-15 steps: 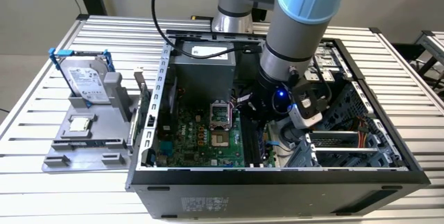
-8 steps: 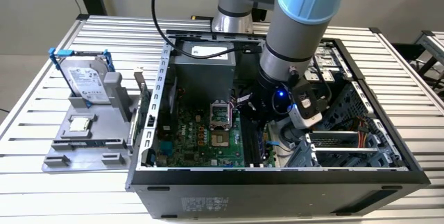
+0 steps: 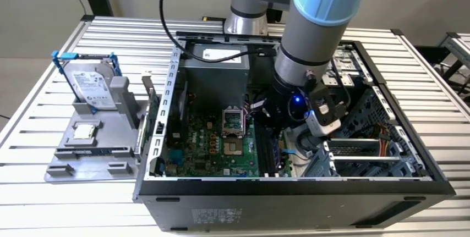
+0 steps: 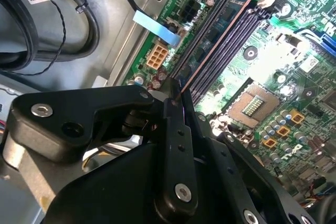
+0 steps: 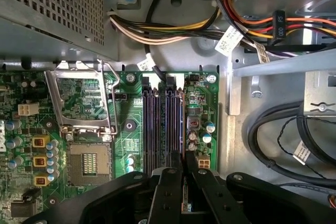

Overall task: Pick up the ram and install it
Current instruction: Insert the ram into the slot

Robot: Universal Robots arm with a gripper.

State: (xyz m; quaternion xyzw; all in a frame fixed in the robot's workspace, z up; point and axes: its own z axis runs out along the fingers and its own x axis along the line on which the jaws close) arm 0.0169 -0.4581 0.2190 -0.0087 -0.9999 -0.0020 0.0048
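Gripper (image 4: 177,95) clamped on the ram (image 4: 220,38), standing on edge in a motherboard slot (image 5: 157,124) just ahead of the fingers (image 5: 167,192). Likely to jam or bend if tilted off the slot line. CPU socket (image 5: 89,163) beside the fingers; cables (image 4: 63,19) crowding the other side

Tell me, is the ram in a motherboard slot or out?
In: the ram stands on edge in the slots, with the tool at its middle.
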